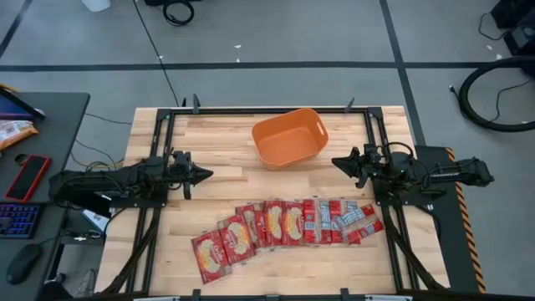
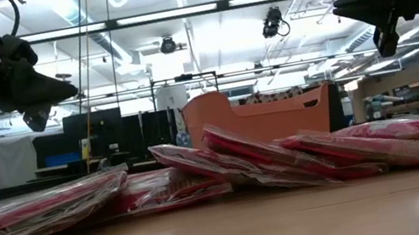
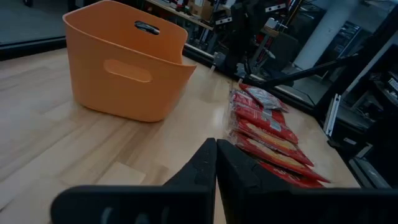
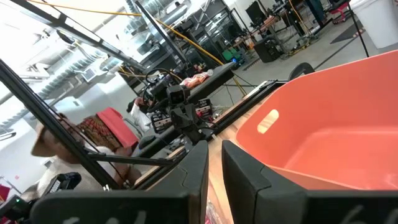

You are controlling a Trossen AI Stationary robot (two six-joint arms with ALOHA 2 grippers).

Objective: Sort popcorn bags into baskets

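The orange basket point(image 1: 290, 136) stands on its base at the table's far middle, also seen in the low view point(image 2: 262, 119) and both wrist views point(image 3: 124, 68) point(image 4: 329, 137). It holds nothing that I can see. Several flat red popcorn bags point(image 1: 284, 227) lie in an overlapping row along the near side point(image 2: 234, 161) point(image 3: 267, 130). The larger ones with yellow centres are toward the left, the narrower ones with silver marks toward the right. My left gripper point(image 1: 207, 175) point(image 3: 216, 155) hovers shut left of the basket. My right gripper point(image 1: 337, 162) point(image 4: 215, 155) hovers right of it, shut to a narrow slit.
Black frame rails point(image 1: 159, 142) run along the table's left, right and far edges. Bare wood lies between the two grippers and between the basket and the bag row. A side desk with a keyboard and mouse point(image 1: 25, 209) stands off the table's left.
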